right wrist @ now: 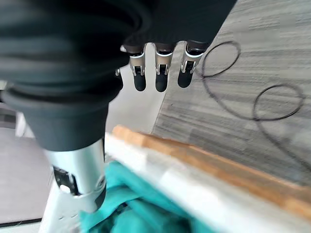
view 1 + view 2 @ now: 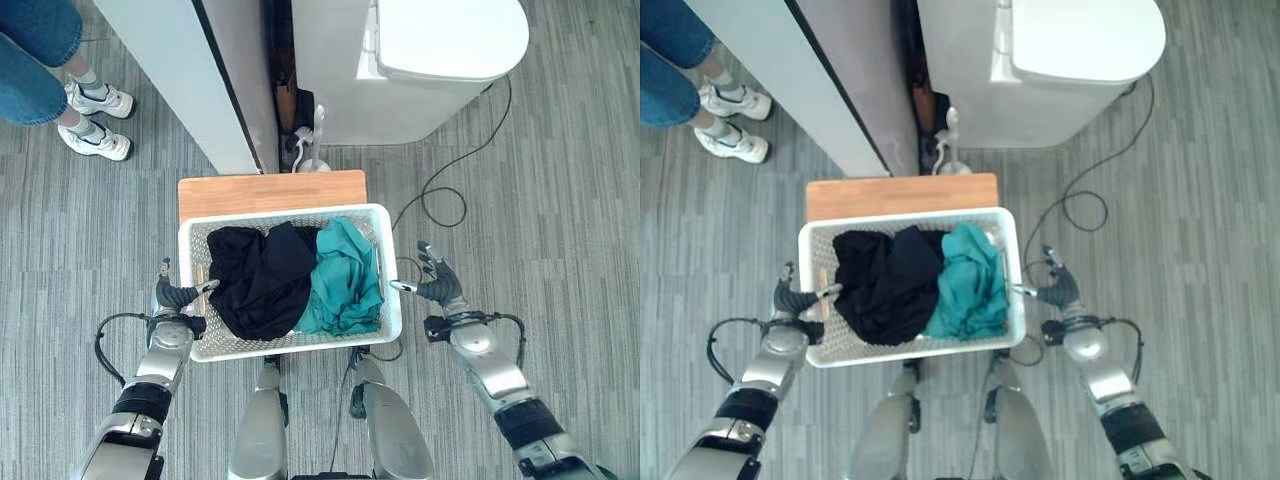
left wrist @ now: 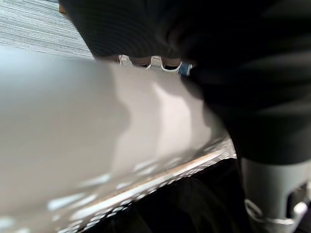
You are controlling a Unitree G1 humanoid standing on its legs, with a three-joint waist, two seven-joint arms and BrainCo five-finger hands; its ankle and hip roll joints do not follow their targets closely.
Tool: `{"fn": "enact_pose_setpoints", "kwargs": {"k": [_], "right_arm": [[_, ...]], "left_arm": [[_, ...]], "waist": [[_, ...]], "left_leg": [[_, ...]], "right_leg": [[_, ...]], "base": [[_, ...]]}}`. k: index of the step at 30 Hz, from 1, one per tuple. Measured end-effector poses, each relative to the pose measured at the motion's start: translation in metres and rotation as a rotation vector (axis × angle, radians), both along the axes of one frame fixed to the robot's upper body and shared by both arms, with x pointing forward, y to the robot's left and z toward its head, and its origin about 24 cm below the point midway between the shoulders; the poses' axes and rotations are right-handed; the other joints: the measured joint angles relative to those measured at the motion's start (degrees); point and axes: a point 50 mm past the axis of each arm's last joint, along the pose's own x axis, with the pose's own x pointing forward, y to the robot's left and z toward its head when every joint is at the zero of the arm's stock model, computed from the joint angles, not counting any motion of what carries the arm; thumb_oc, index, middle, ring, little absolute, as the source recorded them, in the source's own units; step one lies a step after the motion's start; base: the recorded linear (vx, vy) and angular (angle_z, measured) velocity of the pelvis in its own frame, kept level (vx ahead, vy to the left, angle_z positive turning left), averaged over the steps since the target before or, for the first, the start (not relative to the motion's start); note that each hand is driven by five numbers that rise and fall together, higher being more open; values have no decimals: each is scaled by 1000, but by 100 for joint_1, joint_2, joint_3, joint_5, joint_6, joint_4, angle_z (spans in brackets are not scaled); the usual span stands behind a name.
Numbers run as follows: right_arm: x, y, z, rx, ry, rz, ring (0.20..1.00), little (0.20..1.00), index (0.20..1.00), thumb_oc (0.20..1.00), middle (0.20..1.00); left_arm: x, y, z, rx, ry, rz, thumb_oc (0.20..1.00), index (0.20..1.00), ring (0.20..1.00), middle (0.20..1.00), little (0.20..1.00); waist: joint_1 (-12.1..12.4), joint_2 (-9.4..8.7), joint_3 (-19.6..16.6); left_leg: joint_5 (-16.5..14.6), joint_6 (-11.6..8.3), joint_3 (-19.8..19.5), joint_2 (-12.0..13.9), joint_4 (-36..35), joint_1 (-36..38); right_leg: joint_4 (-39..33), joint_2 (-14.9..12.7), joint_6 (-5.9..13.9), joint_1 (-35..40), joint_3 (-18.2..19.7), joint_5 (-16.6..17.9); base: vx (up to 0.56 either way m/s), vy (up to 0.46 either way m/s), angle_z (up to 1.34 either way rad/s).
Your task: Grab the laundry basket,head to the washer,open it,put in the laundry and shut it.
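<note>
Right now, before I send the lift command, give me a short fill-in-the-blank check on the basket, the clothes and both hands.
1. The white laundry basket rests on a low ____ table.
2. Inside it, the black garment lies on the robot's left and the ____ garment on its right.
3. The left hand and right hand sit at opposite ____ of the basket.
4. The toilet stands beyond the table with its lid ____.

Missing words: wooden; teal; sides; closed
</note>
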Motion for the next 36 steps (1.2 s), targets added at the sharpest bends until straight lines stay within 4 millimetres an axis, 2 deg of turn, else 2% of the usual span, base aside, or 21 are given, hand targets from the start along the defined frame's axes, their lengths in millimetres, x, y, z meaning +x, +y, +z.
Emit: {"fn": "enact_pose_setpoints", "kwargs": {"k": [5, 12, 15, 24, 29, 36], "right_arm": [[13, 17, 5, 11, -14, 12, 1000, 1000, 1000, 1000, 1000], [21, 21, -17, 9, 84, -83, 1000, 1000, 1000, 1000, 1000], [24, 24, -20, -13, 101, -121, 1000, 1000, 1000, 1000, 1000], [29, 29, -13, -27, 58, -165, 1000, 1000, 1000, 1000, 1000], [35, 32, -1, -25, 13, -177, 1000, 1000, 1000, 1000, 1000], [32, 35, 0, 2, 13, -156, 1000, 1000, 1000, 1000, 1000]], "left_arm": [[4, -7, 4, 13, -16, -18, 1000, 1000, 1000, 1000, 1000], [6, -15, 10, 20, -47, -45, 1000, 1000, 1000, 1000, 1000], [7, -18, 12, 27, -56, -46, 1000, 1000, 1000, 1000, 1000], [10, -21, 18, 41, -84, -27, 1000, 1000, 1000, 1000, 1000], [15, -26, 25, 38, -116, -24, 1000, 1000, 1000, 1000, 1000], [15, -28, 24, 38, -115, -27, 1000, 1000, 1000, 1000, 1000]], "waist": [[141, -5, 8], [233, 18, 49], [275, 55, 74], [292, 81, 89], [284, 88, 93], [298, 89, 93]], "left_leg": [[0, -1, -22, -2, -1, -18], [11, -16, -160, -10, 2, -112], [11, -16, -168, -14, 1, -123], [33, -44, -208, -5, 16, -234], [68, -65, -281, -5, 35, -388], [71, -65, -292, -5, 33, -398]], "right_leg": [[0, -5, 0, -5, -28, 0], [0, -16, -6, -18, -154, -3], [0, -21, -7, -25, -166, -5], [0, -13, -31, -114, -186, -18], [0, -11, -42, -223, -243, -13], [1, -12, -56, -226, -275, -1]], "base": [[2, 1, 1], [6, 11, 10], [0, 0, 0], [5, 17, 1], [19, 25, 5], [3, 2, 1]]}}
